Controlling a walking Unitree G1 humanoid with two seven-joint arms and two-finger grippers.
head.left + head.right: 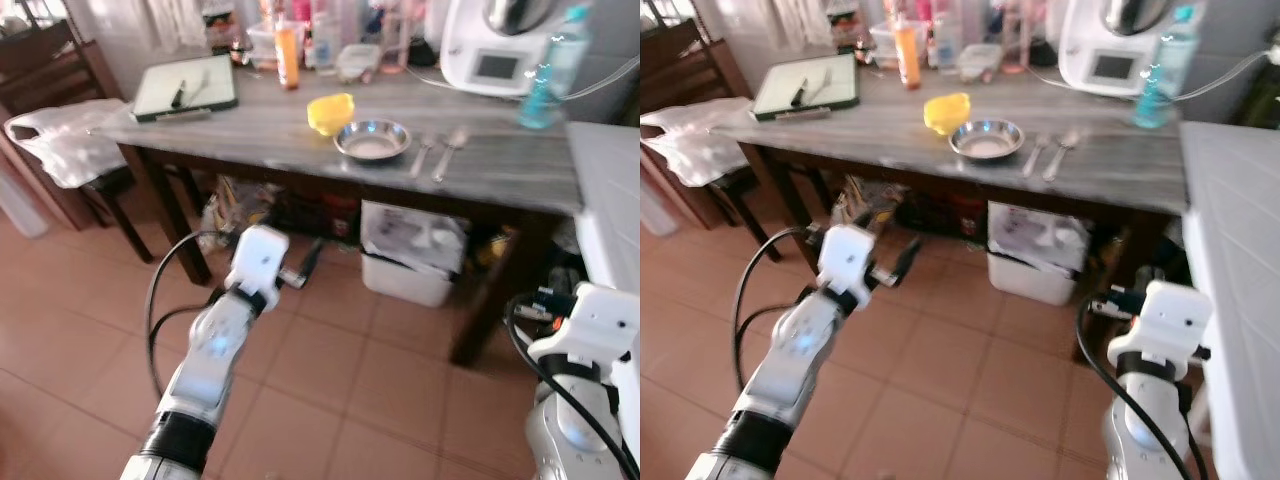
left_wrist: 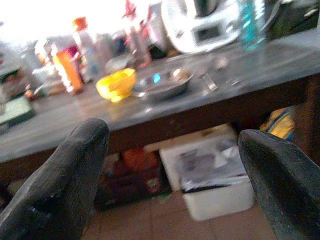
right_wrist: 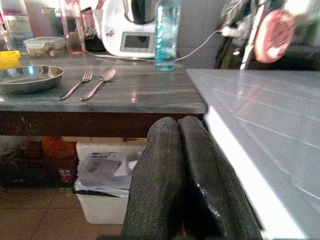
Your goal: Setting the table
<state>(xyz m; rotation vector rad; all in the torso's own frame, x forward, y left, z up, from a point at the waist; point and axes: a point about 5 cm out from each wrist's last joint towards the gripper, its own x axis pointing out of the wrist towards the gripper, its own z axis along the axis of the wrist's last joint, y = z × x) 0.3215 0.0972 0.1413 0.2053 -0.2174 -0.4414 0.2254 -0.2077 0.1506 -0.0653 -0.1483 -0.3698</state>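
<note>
Grey wood-grain surface ahead, both arms in front of it over the tiled floor. Steel bowl sits near the front edge w/ a yellow cup touching its left rim. Fork and spoon lie side by side just right of the bowl, handles toward the robot. Further back: orange bottle, white appliance, blue water bottle at the right; green-edged board at the left end. White bin under the surface. Left gripper is held out above surface height, jaws wide apart, nothing between them, aimed toward the bowl area. Right gripper is by the white counter at the right, jaws pressed together, empty. Plastic bag on a chair far left.
</note>
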